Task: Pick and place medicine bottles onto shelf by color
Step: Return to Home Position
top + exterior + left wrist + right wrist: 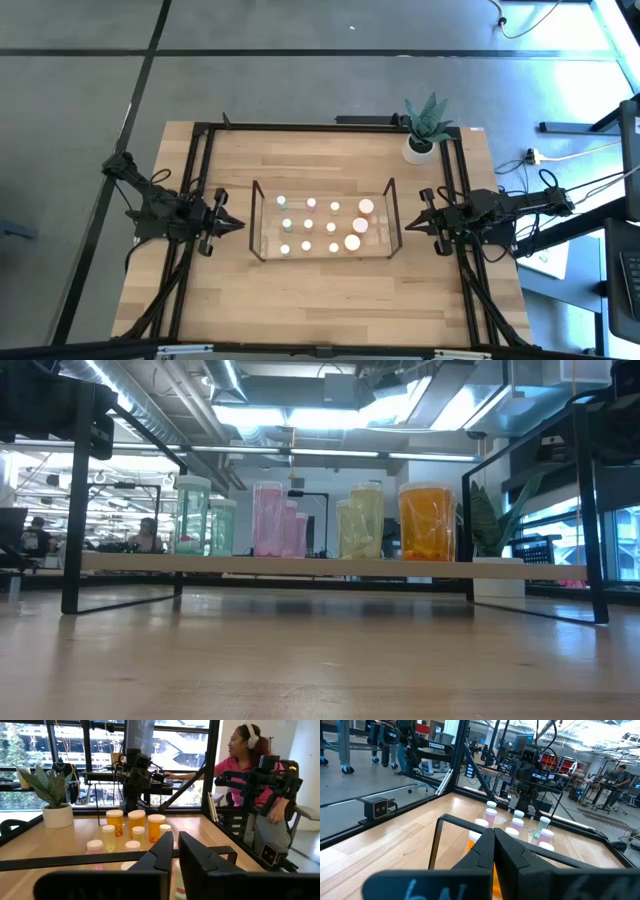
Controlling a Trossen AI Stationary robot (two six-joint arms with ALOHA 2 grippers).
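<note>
Medicine bottles (334, 226) stand grouped by colour on the shelf (320, 257) at mid-table. Left gripper (240, 225) and right gripper (406, 224) sit just off its two ends, fingers pressed together on nothing. Homing appears to be the step in hand. No loose bottle shows, so the next move likely calls only for parking clear of the shelf.

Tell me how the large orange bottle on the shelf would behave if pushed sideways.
The large orange bottle stands upright on a broad flat base, so it would probably slide before tipping. Its body looks like translucent plastic, so it is likely light and stiff rather than fragile. Laid on its side, the round body would probably roll along the shelf.
</note>
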